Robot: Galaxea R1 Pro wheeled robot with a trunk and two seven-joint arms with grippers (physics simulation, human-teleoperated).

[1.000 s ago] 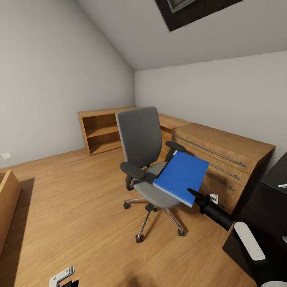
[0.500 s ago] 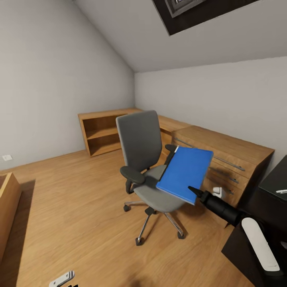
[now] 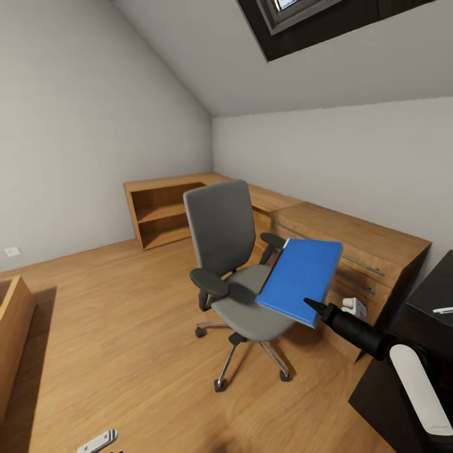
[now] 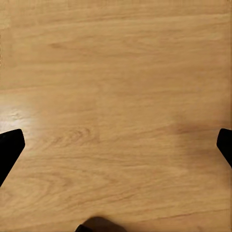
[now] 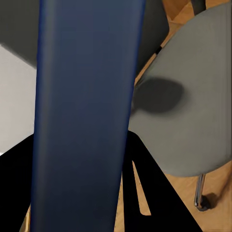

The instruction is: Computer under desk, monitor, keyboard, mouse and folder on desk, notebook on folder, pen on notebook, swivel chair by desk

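I had the right claw clenched on the blue folder, tilted above the swivel chair seat; left claw spread over floor; edge-pinch, folder could slip swinging toward counter.

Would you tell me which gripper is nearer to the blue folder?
Right. The right gripper is clamped on the folder above the chair seat; the left gripper hangs open over bare floor.

Our right arm is a matte black tapering cylinder with a glossy white rounded shell behind it; our left gripper has flat black fingers.
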